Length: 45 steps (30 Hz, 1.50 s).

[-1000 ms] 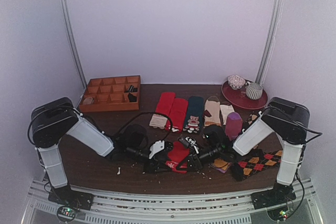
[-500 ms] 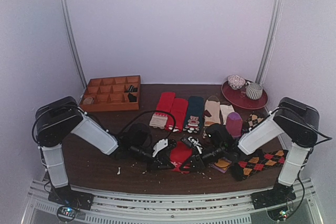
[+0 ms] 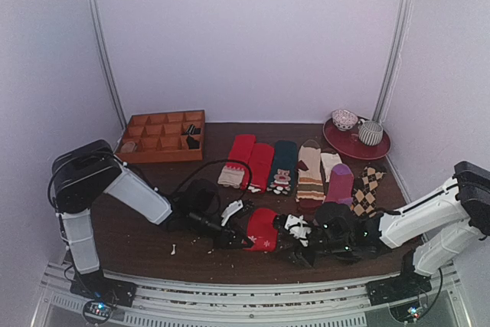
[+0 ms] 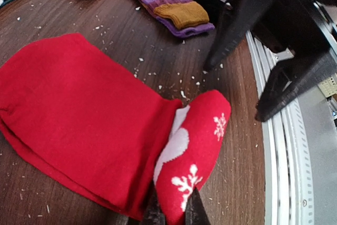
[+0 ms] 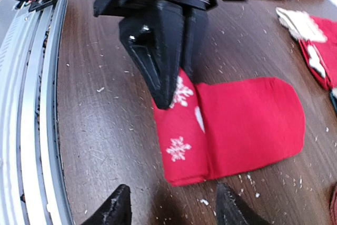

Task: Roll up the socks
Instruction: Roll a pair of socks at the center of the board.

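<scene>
Nearest the rail, the left gripper (image 4: 172, 212) is keeping its fingers pinched narrow on the snowflake-patterned end of the socks (image 4: 79, 114). That end is lying doubled over the red body, which is resting flat on the table (image 4: 68, 19).

The right gripper (image 5: 174, 193) has been backing off over the last second. It was crowding the socks' right side, and now it is sitting just beside them without touching, its fingers spread wide and holding nothing. Its arm has been dropping low and stretching out to the right, uncovering the argyle sock (image 3: 367, 188) behind it.

I am reading this as a hand-off. The first turn of the roll is looking made and held by one arm alone, while most of the length is still lying unrolled.

Farther back, the row of spare socks (image 3: 285, 160), the tray (image 3: 161, 137) and the plate (image 3: 383, 149) are sitting where they were.

No brand or readable writing is showing anywhere, only white snowflakes on the folded end.
</scene>
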Motion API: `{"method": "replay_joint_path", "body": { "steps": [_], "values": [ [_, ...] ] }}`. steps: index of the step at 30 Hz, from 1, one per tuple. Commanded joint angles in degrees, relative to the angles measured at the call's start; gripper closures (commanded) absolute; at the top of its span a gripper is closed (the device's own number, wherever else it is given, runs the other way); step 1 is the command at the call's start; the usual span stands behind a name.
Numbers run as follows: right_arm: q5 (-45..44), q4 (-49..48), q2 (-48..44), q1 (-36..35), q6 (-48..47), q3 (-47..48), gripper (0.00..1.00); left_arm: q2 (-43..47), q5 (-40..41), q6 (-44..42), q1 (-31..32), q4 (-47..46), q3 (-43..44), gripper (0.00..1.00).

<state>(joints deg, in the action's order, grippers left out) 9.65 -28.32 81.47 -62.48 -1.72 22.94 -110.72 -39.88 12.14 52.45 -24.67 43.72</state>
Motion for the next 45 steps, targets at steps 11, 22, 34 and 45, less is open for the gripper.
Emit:
{"method": "replay_joint_path", "body": {
  "steps": [11, 22, 34, 45],
  "values": [
    [-4.2, -4.4, 11.2, -2.9, -7.6, 6.9, 0.47, -4.6, 4.4, 0.4, -0.3, 19.7, -2.2, 1.0],
    [-3.9, 0.2, 15.7, -2.3, 1.1, 9.7, 0.9, -2.7, 9.6, 0.5, -0.3, 18.4, -2.6, 0.87],
    [23.7, -8.4, 24.2, 7.4, 30.4, 1.7, 0.92, 18.9, 24.6, -9.1, 0.0, 1.6, -8.2, 0.23],
    [32.5, -16.0, 32.2, 11.6, 43.3, -1.4, 0.92, 10.8, 7.9, -24.3, 1.8, -8.2, -5.6, 0.26]
  ]
}}
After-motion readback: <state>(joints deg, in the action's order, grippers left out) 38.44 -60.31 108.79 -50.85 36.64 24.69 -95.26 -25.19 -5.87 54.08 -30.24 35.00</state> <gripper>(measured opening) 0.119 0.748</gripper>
